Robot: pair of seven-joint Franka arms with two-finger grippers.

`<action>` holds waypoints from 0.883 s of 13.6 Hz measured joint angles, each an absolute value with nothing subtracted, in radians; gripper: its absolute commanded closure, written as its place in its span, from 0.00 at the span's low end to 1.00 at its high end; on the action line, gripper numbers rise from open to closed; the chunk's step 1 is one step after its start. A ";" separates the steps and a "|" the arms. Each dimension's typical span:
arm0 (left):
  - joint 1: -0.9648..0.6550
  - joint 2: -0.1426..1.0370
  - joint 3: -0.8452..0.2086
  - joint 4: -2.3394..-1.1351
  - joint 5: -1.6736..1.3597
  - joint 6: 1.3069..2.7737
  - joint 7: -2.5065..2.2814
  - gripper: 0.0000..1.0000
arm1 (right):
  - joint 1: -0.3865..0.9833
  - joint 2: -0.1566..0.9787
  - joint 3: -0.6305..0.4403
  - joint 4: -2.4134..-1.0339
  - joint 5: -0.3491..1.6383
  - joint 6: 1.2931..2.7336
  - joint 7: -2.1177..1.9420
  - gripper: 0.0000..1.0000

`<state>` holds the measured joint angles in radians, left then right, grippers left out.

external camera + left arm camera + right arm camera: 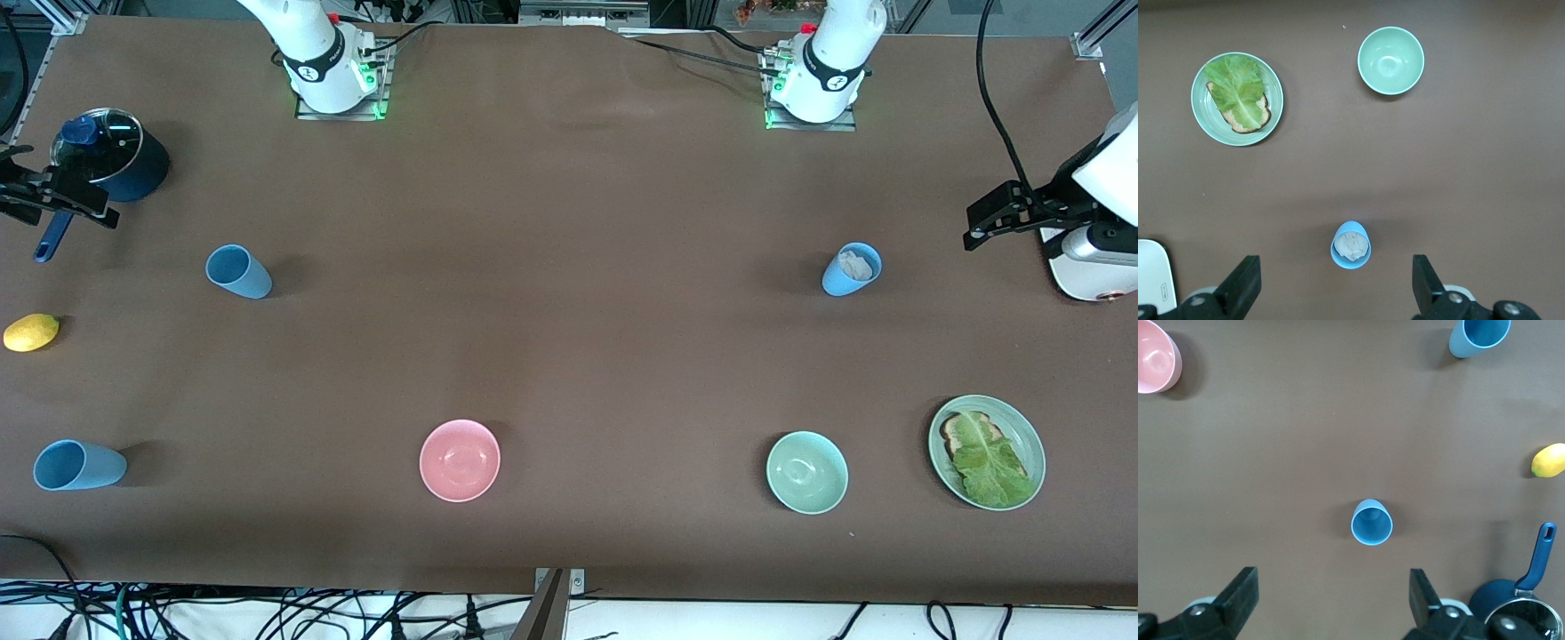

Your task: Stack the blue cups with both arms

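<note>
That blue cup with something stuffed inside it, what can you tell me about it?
The blue cup with the wad inside is a small, light-blue, matte tumbler that looks like plastic, with no handle and narrowing toward its base. It stands upright on the brown table, toward the left arm's end. A crumpled pale wad, maybe paper or cloth, fills its mouth. Nothing else touches it. It stands farther from the front camera than the mint-green bowl. The left wrist view shows it from above.

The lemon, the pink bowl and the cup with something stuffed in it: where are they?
lemon (31, 332), front view, middle of its skin
pink bowl (460, 460), front view, inner bottom
stuffed cup (852, 269), front view, mouth
</note>
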<state>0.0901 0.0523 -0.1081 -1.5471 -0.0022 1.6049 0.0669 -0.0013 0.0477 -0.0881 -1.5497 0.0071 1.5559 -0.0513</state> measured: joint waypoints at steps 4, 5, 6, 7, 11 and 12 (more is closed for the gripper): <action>0.094 0.079 -0.107 -1.549 -0.002 1.585 0.067 0.00 | -0.001 0.048 -0.088 -1.550 0.007 1.556 -0.051 0.00; 0.097 0.092 -0.106 -1.551 -0.002 1.584 0.067 0.00 | -0.001 0.048 -0.088 -1.550 0.007 1.556 -0.051 0.00; 0.100 0.105 -0.106 -1.552 -0.002 1.582 0.067 0.00 | -0.001 0.048 -0.088 -1.550 0.007 1.556 -0.051 0.00; 0.101 0.118 -0.105 -1.554 -0.002 1.574 0.066 0.00 | -0.001 0.048 -0.088 -1.550 0.007 1.556 -0.051 0.00; 0.107 0.171 -0.104 -1.555 -0.002 1.556 0.063 0.00 | -0.001 0.048 -0.088 -1.550 0.007 1.556 -0.051 0.00; 0.111 0.180 -0.103 -1.554 -0.005 1.557 0.063 0.00 | -0.001 0.048 -0.088 -1.550 0.007 1.556 -0.051 0.00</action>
